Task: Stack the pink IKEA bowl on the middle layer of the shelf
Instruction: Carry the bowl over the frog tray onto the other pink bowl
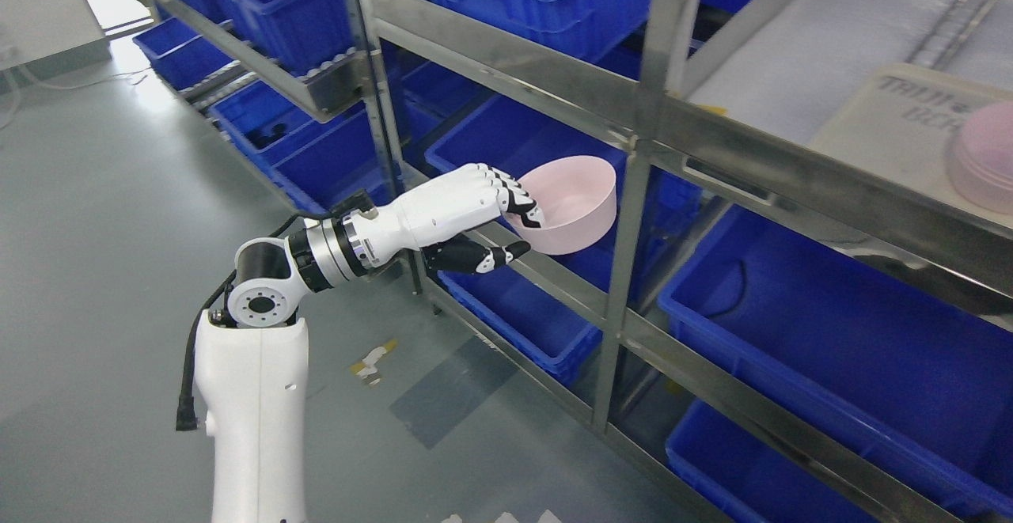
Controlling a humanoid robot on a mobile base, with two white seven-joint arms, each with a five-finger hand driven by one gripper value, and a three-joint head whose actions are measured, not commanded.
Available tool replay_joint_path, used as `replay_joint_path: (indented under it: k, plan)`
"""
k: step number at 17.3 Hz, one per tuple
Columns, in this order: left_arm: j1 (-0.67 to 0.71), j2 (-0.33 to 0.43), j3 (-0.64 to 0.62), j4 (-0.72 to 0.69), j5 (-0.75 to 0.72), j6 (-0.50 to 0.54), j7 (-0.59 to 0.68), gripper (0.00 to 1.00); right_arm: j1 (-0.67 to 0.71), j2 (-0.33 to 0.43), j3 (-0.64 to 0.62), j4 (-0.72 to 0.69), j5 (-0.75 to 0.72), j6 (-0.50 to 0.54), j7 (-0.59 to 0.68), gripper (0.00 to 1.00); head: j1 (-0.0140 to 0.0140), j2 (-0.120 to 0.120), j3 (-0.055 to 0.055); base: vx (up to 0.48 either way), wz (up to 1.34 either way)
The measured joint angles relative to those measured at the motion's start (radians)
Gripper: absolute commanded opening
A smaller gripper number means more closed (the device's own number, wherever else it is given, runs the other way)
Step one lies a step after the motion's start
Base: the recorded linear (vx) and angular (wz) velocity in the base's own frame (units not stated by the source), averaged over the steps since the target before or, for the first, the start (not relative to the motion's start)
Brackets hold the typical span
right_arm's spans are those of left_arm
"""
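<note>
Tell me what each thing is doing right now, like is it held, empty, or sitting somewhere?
Left hand: shut on the pink bowl's rim, fingers inside, thumb below.
Pink bowl: held in the air in front of the shelf, tilted, empty.
Stack of pink bowls: sitting on a shelf board at the right edge.
Blue bin: sitting in the shelf below, empty as far as it shows.
Metal shelf: standing.

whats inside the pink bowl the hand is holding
The pink bowl looks empty: bare pink inner wall shows. The left hand's fingers hook over its near rim and hide part of the inside there.
</note>
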Motion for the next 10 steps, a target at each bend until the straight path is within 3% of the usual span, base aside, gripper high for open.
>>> replay_joint_path:
  k: [5,10]
  plan:
    - [-0.155,0.000,0.003,0.005,-0.029,0.000,0.004,0.01,0.000,0.000,0.000,0.000,0.000,0.000,-0.001,1.00,0.0000,0.000,0.000,-0.011,-0.77]
    - [-0.322,0.000,0.004,0.067,-0.171,-0.001,0.001,0.02,0.000,0.000,0.000,0.000,0.000,0.000,0.003,1.00,0.0000,0.000,0.000,-0.016,-0.59]
